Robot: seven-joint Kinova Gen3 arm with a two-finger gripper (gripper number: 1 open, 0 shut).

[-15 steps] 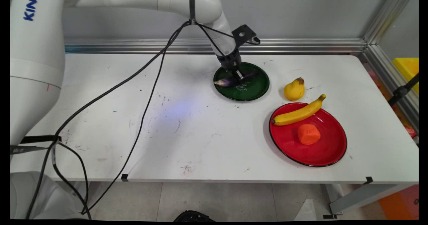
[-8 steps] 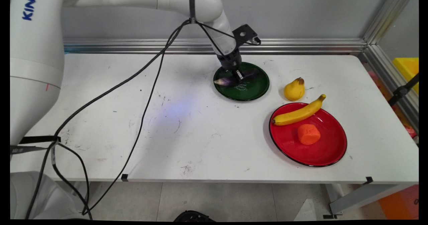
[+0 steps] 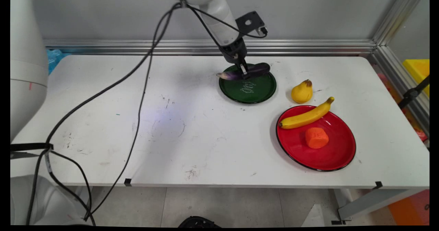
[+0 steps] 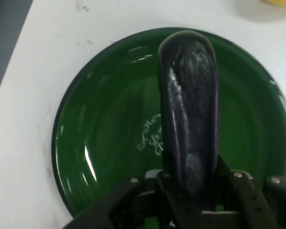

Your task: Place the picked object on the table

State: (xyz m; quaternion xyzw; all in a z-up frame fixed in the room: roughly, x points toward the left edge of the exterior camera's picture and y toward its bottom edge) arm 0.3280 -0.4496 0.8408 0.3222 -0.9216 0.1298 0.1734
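Between the jaws of the gripper [image 3: 245, 73] sits a purple eggplant [image 3: 252, 70], pinched and lifted above the green plate [image 3: 260, 90] directly below.

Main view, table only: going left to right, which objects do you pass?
eggplant held in the gripper over the green plate → pear → red plate carrying the banana and the orange piece.
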